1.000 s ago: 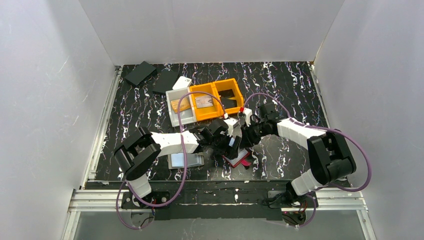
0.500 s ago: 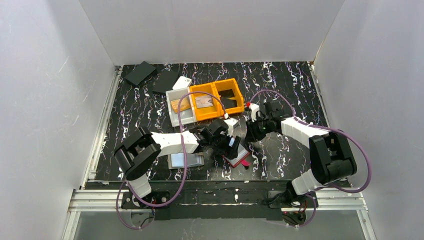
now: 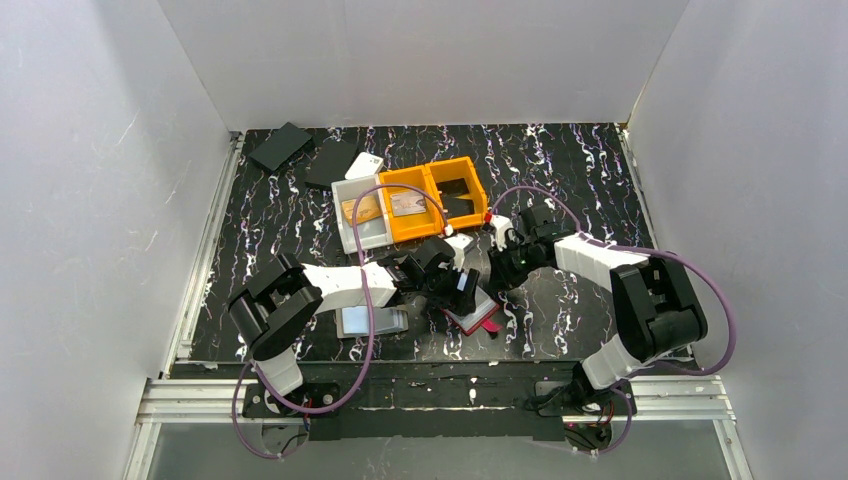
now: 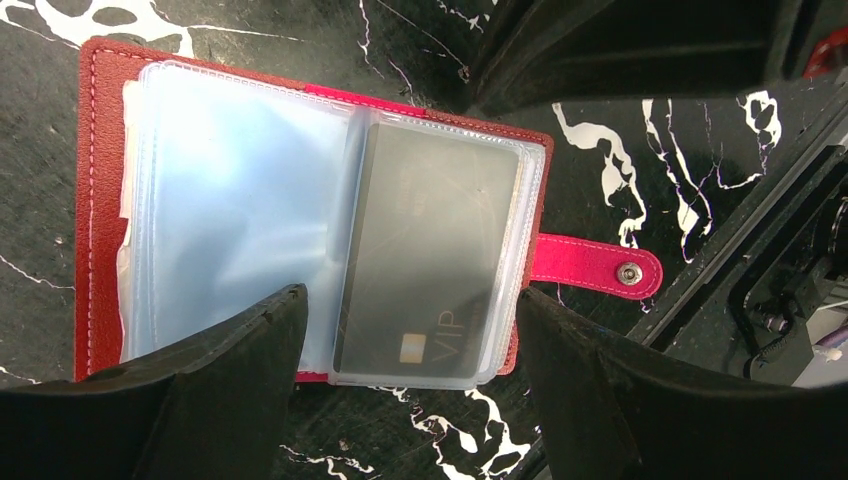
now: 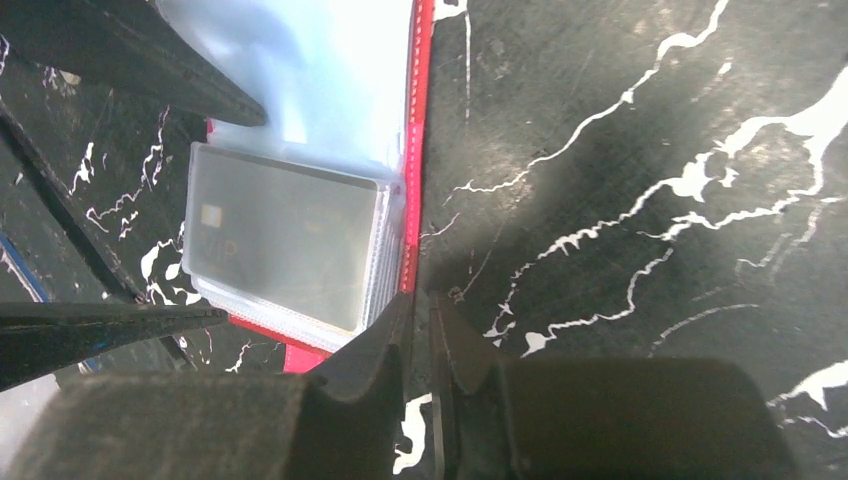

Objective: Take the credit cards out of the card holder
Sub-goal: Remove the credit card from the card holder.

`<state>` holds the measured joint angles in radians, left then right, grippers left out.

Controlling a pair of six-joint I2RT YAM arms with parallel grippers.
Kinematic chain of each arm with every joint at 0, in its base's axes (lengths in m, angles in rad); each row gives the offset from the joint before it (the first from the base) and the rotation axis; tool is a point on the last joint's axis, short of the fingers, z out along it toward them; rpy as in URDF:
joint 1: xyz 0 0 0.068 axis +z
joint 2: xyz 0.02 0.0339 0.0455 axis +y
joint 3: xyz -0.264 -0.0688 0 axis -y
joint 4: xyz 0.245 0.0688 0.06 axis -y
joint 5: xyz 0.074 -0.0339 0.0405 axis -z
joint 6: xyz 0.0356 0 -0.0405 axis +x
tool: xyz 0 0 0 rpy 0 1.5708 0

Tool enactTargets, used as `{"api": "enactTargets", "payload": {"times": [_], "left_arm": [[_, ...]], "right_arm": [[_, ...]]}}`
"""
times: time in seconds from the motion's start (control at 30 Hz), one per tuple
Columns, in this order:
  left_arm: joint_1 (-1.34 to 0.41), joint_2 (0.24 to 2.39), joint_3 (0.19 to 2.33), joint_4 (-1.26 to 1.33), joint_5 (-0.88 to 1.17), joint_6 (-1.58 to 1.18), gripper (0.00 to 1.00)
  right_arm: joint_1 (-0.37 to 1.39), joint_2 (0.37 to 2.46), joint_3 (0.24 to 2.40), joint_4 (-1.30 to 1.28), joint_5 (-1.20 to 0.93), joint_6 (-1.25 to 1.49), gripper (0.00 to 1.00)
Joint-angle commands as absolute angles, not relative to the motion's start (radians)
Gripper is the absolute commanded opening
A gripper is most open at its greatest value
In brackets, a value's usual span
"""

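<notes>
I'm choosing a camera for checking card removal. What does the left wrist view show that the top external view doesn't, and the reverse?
Only the left wrist: the dark card in its clear sleeve, with the VIP print and chip readable, and the snap on the pink strap. Only the top external: the orange bins, the grey bin beside them, and the black flat pieces at the far left corner. Both: the open red card holder with the left gripper open over it.
</notes>
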<state>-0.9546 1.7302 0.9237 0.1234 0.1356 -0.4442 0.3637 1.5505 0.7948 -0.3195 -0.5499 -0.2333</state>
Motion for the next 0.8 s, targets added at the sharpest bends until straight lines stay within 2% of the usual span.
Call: {"api": "enactTargets", "payload": {"times": [0.0,0.77], "left_arm": [[-0.950,1.750,0.885,0.072,0.124,-0.453,0.75],[-0.950,1.765,0.882,0.074,0.150,-0.439,0.77]], "right_arm": [[0.390,1.583,0.830,-0.359,-0.582,-0.271,0.20],[0.400,1.512,0.820,-0.351,-0.690,-0.288,0.22]]}}
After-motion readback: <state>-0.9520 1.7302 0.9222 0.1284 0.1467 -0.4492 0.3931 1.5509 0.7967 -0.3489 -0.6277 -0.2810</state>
